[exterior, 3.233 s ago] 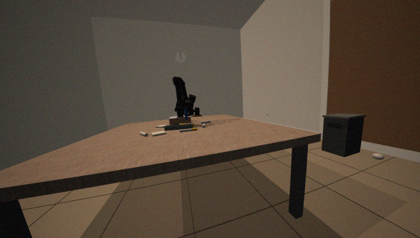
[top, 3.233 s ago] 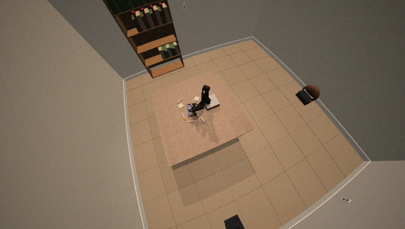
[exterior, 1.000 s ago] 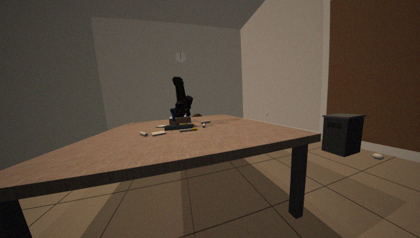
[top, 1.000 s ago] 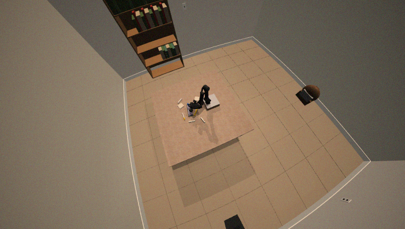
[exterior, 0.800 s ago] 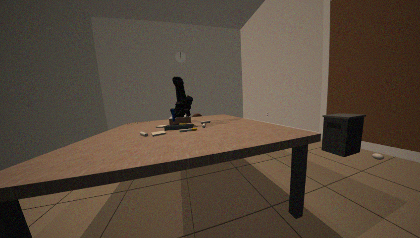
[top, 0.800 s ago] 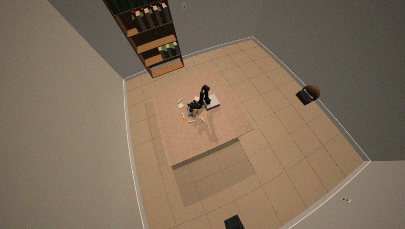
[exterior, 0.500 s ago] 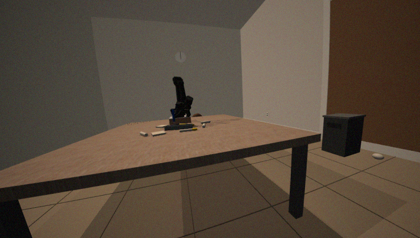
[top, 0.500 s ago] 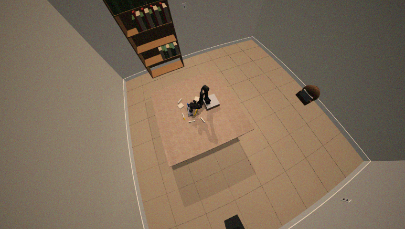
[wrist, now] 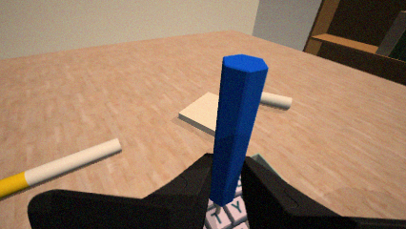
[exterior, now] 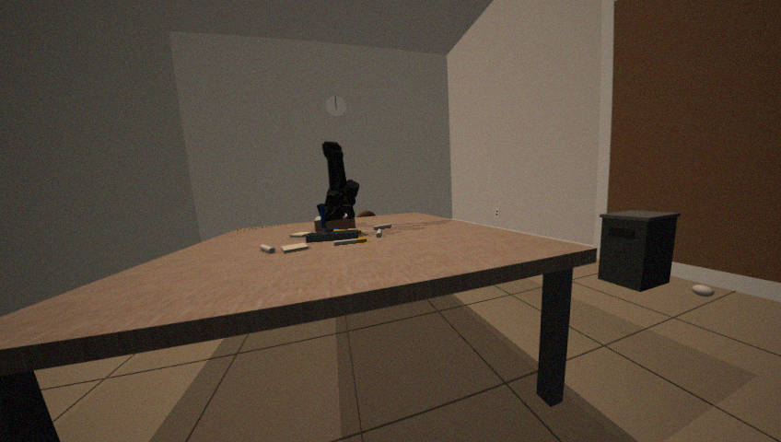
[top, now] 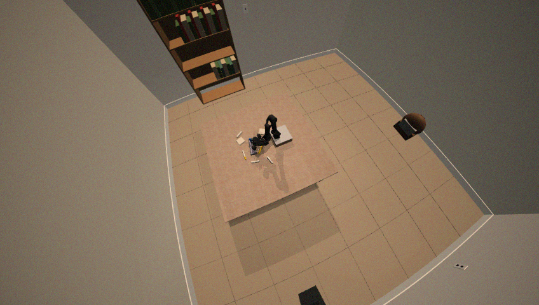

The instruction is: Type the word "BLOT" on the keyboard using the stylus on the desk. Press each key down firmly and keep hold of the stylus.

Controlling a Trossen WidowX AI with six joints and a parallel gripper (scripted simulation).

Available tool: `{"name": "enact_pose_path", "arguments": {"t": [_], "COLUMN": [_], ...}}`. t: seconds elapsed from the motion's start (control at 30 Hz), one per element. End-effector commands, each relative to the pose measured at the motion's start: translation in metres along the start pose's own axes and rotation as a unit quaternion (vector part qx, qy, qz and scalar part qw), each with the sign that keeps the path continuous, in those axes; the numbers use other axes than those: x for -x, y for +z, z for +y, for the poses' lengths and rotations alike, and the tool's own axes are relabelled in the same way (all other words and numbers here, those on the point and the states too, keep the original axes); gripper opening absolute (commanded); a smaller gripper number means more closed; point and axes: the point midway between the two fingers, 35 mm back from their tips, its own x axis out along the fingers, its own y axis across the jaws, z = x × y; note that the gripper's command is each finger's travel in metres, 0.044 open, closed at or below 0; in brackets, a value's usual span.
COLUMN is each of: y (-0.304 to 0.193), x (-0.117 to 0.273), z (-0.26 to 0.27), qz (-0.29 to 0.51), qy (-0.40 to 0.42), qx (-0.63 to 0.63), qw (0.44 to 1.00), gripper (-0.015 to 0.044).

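Note:
My gripper (wrist: 226, 161) is shut on the blue six-sided stylus (wrist: 242, 95) (exterior: 321, 215), which stands nearly upright between the fingers, its top leaning slightly right in the wrist view. The keyboard (top: 253, 152) (exterior: 332, 237) lies under the gripper. In the wrist view, the stylus's blue lower end shows at the upper edge of the T key (wrist: 219, 216), beside the Y key (wrist: 236, 207). I cannot tell whether the tip touches the key or whether the key is down. The fingers hide most of the other keys.
Beyond the keyboard lie a white-and-yellow stick (top: 243, 154) (exterior: 348, 241) (wrist: 71, 162), a cream block (top: 240, 140) (exterior: 295, 248) (wrist: 200, 112) and a short white stick (top: 239, 134) (exterior: 266, 249) (wrist: 278, 100). A yellow stick (top: 260, 150) lies beside the keyboard. The arm stands by a grey box (top: 285, 135).

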Motion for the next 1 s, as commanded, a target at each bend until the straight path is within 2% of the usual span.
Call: {"name": "enact_pose_path", "arguments": {"t": [0.0,0.97], "y": [-0.0023,-0.0071], "x": [-0.0010,-0.0029], "z": [-0.0004,0.0000], "qz": [-0.001,-0.001], "qy": [-0.001,-0.001], "qx": [-0.001,-0.001], "qw": [1.000,1.000], "gripper": [0.0081,0.0081]}}
